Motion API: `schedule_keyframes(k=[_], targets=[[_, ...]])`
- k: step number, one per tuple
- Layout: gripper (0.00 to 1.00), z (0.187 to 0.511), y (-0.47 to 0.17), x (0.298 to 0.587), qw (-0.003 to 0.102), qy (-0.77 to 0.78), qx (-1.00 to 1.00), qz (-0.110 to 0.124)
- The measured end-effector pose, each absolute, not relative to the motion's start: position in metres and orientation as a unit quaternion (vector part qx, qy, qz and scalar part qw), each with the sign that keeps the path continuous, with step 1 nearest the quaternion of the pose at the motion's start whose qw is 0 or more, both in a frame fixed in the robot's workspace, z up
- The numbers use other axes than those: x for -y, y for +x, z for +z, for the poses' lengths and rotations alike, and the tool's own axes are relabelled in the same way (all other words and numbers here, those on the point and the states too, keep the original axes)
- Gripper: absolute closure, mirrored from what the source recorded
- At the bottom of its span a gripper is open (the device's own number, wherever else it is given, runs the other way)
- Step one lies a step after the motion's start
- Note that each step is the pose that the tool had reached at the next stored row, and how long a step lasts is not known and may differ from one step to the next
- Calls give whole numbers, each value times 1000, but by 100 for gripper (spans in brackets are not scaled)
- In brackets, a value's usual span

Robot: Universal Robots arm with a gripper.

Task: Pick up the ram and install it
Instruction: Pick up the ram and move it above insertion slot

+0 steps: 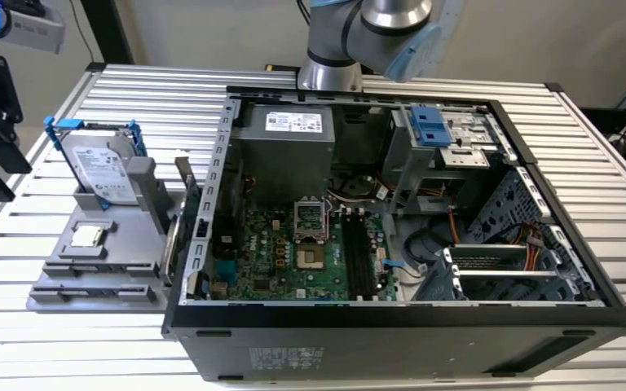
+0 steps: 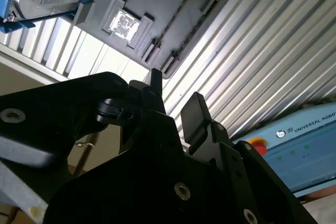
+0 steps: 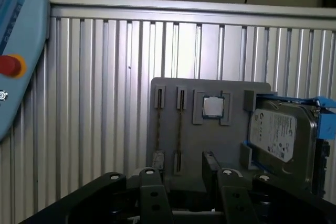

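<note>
First wrist view: gripper [image 3: 181, 177] hangs above the table [image 3: 94, 103], fingers [image 3: 151, 196] spread wide, nothing btwn them. Second wrist view shows that gap too. Ram [image 3: 179, 129] stands on edge in a slot of the grey holder [image 3: 202, 140] and reads as a thin line, w/ a second thin line in the slot just beside it. Chip [image 3: 212, 106] lies flat in the holder near the ram. Hard drive [image 3: 278, 135] in its blue frame stands at the holder's other end. Gripper is well apart from ram, no contact. Exterior view: holder sits at exterior view's left of the open PC case [image 1: 400, 330], close alongside. Long black slots [image 1: 359, 257] lie on the green board inside the case.
</note>
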State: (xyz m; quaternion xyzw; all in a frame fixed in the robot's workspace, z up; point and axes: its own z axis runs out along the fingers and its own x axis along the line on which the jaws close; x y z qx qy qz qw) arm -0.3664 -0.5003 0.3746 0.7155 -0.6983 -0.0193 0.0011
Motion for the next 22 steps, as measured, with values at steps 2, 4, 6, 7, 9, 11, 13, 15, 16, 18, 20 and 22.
schedule_keyframes(k=[2,4,6,7,9,11,13,15,16,18,20,22], targets=[[0,375,-366,500,1,715,698,-19],[0,375,-366,500,1,715,698,-19],[0,373,-366,500,1,715,698,-19],[0,372,-366,500,1,715,698,-19],[0,369,-366,500,1,715,698,-19],[0,367,-366,500,1,715,698,-19],[0,365,-366,500,1,715,698,-19],[0,362,-366,500,1,715,698,-19],[0,361,-366,500,1,715,698,-19],[0,359,-366,500,1,715,698,-19],[0,357,-366,500,1,715,698,-18],[0,355,-366,500,0,715,698,-18]])
